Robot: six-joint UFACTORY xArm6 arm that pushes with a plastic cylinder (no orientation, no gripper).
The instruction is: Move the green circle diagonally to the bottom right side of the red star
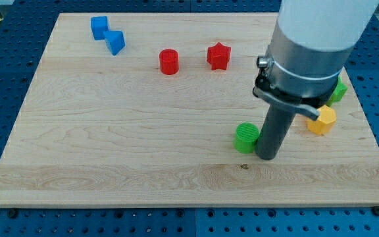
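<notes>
The green circle (pixel 245 137) lies on the wooden board, low and right of centre. My tip (pixel 267 157) rests on the board touching the green circle's lower right side. The red star (pixel 218 56) sits near the view's top, up and slightly left of the green circle. The arm's wide grey body hides part of the board's upper right.
A red circle (pixel 168 61) lies left of the red star. Two blue blocks (pixel 99 27) (pixel 115 42) sit at the top left. A yellow block (pixel 322 120) and a partly hidden green block (pixel 337 91) lie at the right, close to the board's edge (pixel 367 125).
</notes>
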